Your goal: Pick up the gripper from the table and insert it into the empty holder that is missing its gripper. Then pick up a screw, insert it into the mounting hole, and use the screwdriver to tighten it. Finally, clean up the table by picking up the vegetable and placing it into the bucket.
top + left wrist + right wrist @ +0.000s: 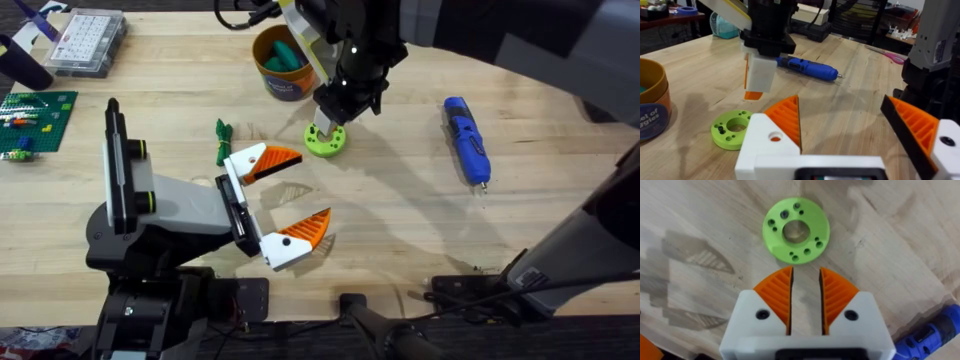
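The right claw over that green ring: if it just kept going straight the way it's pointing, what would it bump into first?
Most likely the green ring itself, at its near rim, or the bare wooden table just short of it. The right claw points down beside it; depth is unclear.

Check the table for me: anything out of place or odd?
Nothing spilled or damaged. The green vegetable lies on the wood outside the bucket, not yet cleared. The screwdriver lies flat, apart from the lime-green ring.
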{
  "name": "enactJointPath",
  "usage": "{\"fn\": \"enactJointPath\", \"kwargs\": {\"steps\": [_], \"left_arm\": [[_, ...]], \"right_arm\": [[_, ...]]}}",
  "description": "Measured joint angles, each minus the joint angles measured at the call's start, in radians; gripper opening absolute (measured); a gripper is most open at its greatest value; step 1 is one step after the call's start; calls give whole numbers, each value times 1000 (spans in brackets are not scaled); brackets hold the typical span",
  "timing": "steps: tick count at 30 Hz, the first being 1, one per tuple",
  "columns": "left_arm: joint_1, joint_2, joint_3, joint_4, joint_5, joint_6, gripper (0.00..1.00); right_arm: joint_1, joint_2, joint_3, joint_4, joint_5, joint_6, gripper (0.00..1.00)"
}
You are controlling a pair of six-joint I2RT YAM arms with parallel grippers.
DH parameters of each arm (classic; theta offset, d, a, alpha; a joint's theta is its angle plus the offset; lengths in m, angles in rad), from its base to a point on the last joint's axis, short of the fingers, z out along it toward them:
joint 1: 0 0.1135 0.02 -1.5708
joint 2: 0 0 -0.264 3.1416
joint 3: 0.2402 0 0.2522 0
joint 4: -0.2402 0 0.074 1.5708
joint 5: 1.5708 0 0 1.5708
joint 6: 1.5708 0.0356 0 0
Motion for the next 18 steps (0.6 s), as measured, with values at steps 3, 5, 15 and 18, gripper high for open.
{"fn": "enactJointPath", "kwargs": {"steps": [3, 5, 15, 18], "left_arm": [[0, 1, 0, -12, -2, -1, 985], [0, 2, 0, -14, -4, -1, 985], [0, 2, 0, -16, -4, -1, 985], [0, 2, 0, -16, -4, -1, 985]], "right_arm": [[0, 0, 0, -1, -1, -1, 306], [0, 0, 0, 11, -2, -1, 306], [0, 0, -1, 66, -6, -1, 306], [0, 0, -1, 76, -6, -2, 306]]}}
